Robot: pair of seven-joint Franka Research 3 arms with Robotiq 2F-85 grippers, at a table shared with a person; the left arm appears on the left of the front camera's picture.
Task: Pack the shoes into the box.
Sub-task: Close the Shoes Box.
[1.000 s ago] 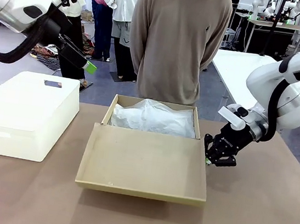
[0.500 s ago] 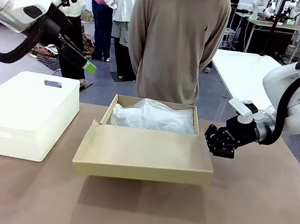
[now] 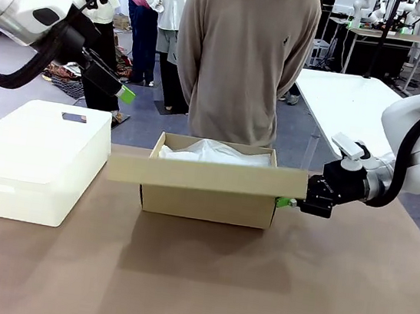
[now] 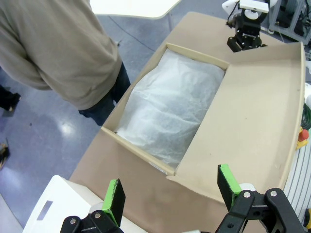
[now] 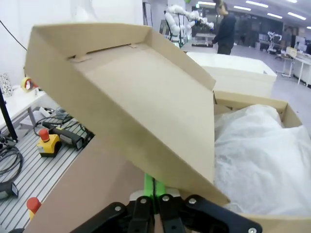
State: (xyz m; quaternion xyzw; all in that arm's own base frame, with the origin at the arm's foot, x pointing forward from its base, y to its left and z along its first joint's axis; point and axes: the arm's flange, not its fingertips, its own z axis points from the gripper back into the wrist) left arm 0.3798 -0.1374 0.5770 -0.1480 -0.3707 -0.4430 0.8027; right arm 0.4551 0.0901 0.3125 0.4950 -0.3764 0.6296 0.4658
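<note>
The tan cardboard box [image 3: 208, 203] stands mid-table, lined with white tissue paper [image 3: 214, 152]; the shoes are hidden. Its flap lid [image 3: 207, 176] is raised about level, hanging over the front wall. My right gripper [image 3: 289, 203] is shut, its green pads pressed together under the lid's right edge, holding it up. In the right wrist view the lid [image 5: 131, 87] slants over my right gripper [image 5: 150, 187], with the tissue [image 5: 257, 145] to the right. My left gripper [image 3: 118, 87] hangs open and high at the left; in its wrist view, the left gripper [image 4: 170, 187] looks down on the box [image 4: 197, 52].
A white rounded plastic box [image 3: 36, 157] sits on the table's left side. A person in a tan sweater [image 3: 246, 61] stands right behind the cardboard box at the far edge. The brown table in front of the box is bare.
The flap lid rose from sloping down in front of the box to about level. My shut right gripper went up under its edge. The left arm stayed still.
</note>
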